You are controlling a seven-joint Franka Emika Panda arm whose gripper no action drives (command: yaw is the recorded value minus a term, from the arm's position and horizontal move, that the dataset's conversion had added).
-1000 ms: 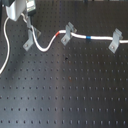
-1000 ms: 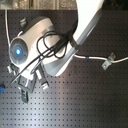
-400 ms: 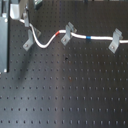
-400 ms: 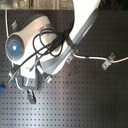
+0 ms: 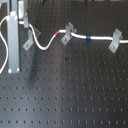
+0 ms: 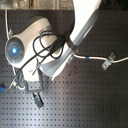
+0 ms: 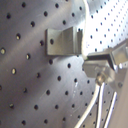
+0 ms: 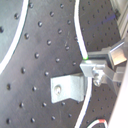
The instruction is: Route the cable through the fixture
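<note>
As the arm stands over the left end of the first exterior view, these lines tell the scene:

Bench: a black perforated bench (image 5: 75,95) carries everything.

Cable: the white cable (image 5: 47,44) lies on the bench; in the first exterior view it sags in a curve from beside the arm, rises to the middle clip and runs on to the right clip.

Red band: the red band (image 5: 63,31) sits on the cable touching the middle clip.

Blue band: the blue band (image 5: 88,37) lies between the middle clip and the right clip.

Clips: the middle clip (image 5: 68,32) and the right clip (image 5: 116,40) stand well apart; a third clip (image 5: 28,42) stands just beside the arm, and both wrist views show a grey clip (image 8: 70,89) close up, the cable passing beside it.

Pincer: the pincer (image 6: 37,94) hangs low over the bench; I cannot tell whether it is released or clenched.

Arm: the white arm (image 6: 82,25) fills much of the second exterior view.
</note>
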